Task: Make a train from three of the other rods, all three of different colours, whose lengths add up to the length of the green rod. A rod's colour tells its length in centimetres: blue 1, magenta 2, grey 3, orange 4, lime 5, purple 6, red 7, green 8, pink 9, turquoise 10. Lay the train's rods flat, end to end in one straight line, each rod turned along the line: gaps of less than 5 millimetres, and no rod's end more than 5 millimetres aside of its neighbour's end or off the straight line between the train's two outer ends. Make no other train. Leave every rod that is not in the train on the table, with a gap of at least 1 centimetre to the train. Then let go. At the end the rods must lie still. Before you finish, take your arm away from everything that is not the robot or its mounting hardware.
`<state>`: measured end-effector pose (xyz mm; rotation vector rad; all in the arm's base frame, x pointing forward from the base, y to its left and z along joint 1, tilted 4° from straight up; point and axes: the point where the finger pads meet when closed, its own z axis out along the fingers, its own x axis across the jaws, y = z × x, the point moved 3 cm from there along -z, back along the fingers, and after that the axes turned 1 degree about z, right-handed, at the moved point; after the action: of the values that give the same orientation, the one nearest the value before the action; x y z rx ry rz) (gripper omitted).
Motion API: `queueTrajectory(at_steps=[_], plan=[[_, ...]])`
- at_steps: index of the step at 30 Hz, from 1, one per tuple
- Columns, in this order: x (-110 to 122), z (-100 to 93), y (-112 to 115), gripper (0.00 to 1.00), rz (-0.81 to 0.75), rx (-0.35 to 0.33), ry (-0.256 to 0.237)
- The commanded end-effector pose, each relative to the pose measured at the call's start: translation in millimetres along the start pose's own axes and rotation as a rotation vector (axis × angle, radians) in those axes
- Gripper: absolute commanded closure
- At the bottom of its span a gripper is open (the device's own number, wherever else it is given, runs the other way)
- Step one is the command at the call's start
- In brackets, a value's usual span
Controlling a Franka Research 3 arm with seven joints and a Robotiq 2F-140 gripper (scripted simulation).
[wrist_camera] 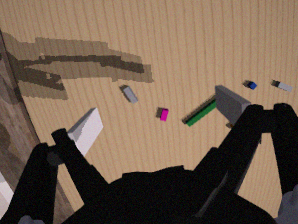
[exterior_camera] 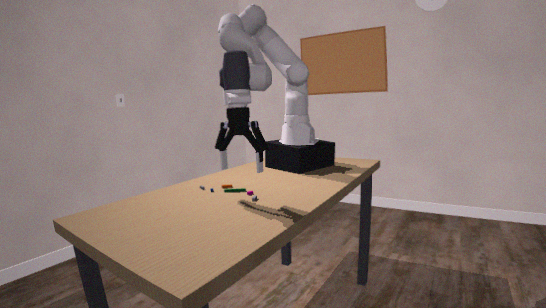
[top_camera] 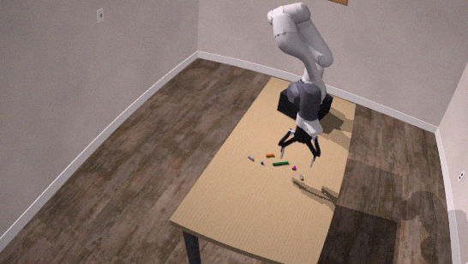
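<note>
My gripper (top_camera: 297, 159) (exterior_camera: 241, 168) (wrist_camera: 156, 107) is open wide and empty, and hangs well above the rods. On the table (top_camera: 257, 214) (exterior_camera: 175, 235) (wrist_camera: 166, 16) lie a green rod (top_camera: 280, 164) (exterior_camera: 235, 190) (wrist_camera: 201, 113), an orange rod (top_camera: 270, 155) (exterior_camera: 227, 186), a magenta rod (top_camera: 294, 168) (exterior_camera: 250, 192) (wrist_camera: 164, 113), a blue rod (top_camera: 262, 163) (exterior_camera: 212, 190) (wrist_camera: 250, 84) and two grey rods: one (top_camera: 251, 159) (exterior_camera: 202, 188) (wrist_camera: 282, 86) at the far end beyond the blue one, the other (top_camera: 302, 177) (exterior_camera: 255, 198) (wrist_camera: 129, 94) beyond the magenta one. All lie apart. The orange rod is hidden behind a finger in the wrist view.
The robot's black base (top_camera: 287, 103) (exterior_camera: 300, 155) stands on the table's far end behind the rods. The table's long edge runs well away from the second grey rod. The arm's shadow falls across the table beside the rods.
</note>
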<state>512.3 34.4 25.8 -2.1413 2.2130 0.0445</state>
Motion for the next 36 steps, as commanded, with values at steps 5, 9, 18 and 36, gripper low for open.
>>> queueTrajectory(at_steps=[5,9,18,36], plan=[[-28.6,2.2,0.9,0.00,-0.263,-0.005,0.005],[-37.0,2.6,1.4,0.00,-0.310,-0.003,0.005],[-44.8,3.0,1.9,0.85,-0.354,-0.001,0.004],[-44.8,3.0,1.9,0.85,-0.354,-0.001,0.004]])
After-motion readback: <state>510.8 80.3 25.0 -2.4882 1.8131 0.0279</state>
